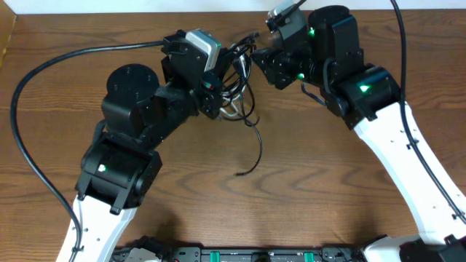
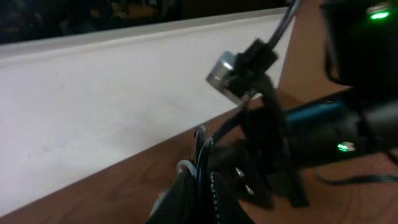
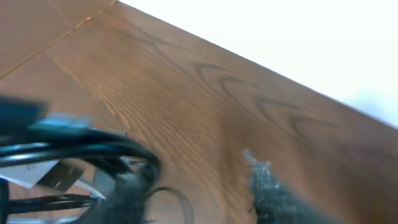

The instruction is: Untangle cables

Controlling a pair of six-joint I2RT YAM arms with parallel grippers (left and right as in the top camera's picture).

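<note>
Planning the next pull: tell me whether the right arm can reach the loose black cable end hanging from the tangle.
Probably yes: the loose cable end hangs uncovered from the tangle, the left arm sits aside, and the right gripper hovers nearby.

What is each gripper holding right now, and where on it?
Left gripper: shut on the cables, mid-tangle, black and white strands together. Right gripper: open, holding nothing.
</note>
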